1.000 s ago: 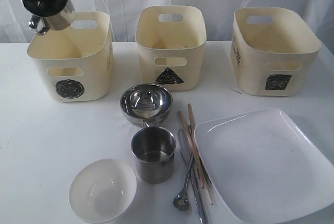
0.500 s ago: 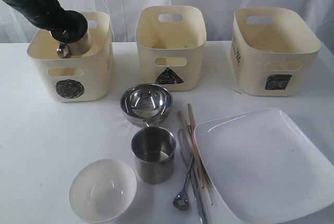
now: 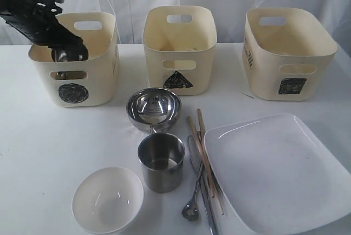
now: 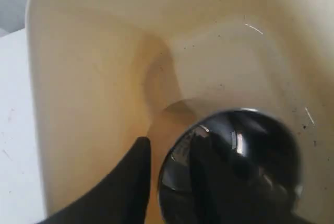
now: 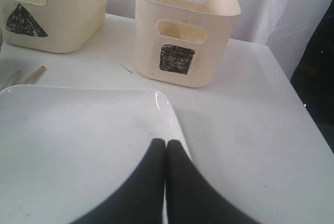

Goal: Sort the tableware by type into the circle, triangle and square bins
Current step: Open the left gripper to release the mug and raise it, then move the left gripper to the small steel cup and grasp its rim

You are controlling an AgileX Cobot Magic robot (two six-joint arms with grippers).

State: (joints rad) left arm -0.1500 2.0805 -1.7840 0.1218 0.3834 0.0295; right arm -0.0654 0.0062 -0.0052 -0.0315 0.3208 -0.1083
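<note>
Taking up the near right of the table, the plate lies flat and is the biggest piece. The right gripper hangs over the plate's edge with its fingers pressed together, holding nothing.

Three bins stand in a row at the back: the circle bin on the left, the triangle bin in the middle and the square bin on the right.

The left arm slants down into the circle bin. There the left gripper sits astride the rim of the far mug, low inside that bin. Its jaws are parted: the outer finger stands just clear of the mug's wall, with a sliver of bin showing between.

In front of the triangle bin sits the steel bowl, and the near mug stands upright just in front of it. The white bowl is near that mug's left, at the table's front.

Between near mug and plate lie the chopsticks, side by side, with the steel cutlery beside and partly under them. The spoon is plain to see; the other pieces I cannot tell apart.
</note>
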